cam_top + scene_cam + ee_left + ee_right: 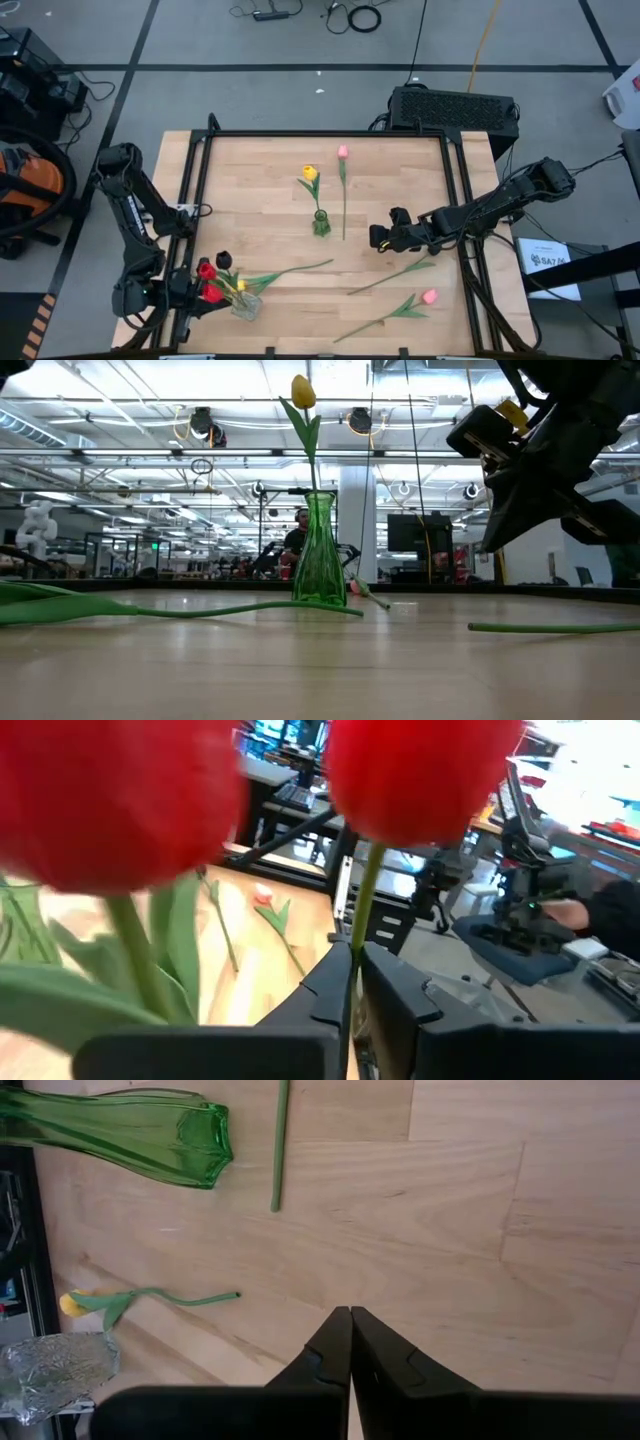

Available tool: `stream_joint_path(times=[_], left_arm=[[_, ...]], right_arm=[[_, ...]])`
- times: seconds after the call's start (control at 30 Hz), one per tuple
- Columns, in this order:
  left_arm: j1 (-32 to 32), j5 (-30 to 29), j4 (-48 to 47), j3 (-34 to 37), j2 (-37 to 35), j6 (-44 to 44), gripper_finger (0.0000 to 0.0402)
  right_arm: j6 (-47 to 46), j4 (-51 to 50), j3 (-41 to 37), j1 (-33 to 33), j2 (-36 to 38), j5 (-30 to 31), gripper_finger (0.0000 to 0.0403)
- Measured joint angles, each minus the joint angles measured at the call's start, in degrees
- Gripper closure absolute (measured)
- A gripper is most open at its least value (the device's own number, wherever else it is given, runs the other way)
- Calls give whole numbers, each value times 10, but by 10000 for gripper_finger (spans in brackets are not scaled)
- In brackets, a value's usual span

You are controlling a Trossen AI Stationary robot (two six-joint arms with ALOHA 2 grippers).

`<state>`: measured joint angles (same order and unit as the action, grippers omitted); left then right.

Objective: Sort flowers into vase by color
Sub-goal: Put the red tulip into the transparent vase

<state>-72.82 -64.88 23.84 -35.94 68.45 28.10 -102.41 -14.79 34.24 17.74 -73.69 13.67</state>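
Left wrist view, left claw (pixel 352 982) pinching red tulip (pixel 420 775)

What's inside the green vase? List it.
The green vase holds one yellow tulip, upright, its stem running down the neck. Nothing else shows inside; the base interior is hard to see.

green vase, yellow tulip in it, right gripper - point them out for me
green vase (pixel 320 565): low view, middle of its glass body
yellow tulip (pixel 303 392): low view, its head
right gripper (pixel 377 238): high view, between its fingertips
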Motion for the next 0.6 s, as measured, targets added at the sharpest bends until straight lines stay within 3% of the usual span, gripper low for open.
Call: stream_joint_path(times=[0.2,0.6], left_arm=[[0,1,-4,0,0,0,337],[0,1,20,-15,-3,-40,240]], right_arm=[[0,0,0,0,0,0,403],[0,0,0,0,0,0,403]])
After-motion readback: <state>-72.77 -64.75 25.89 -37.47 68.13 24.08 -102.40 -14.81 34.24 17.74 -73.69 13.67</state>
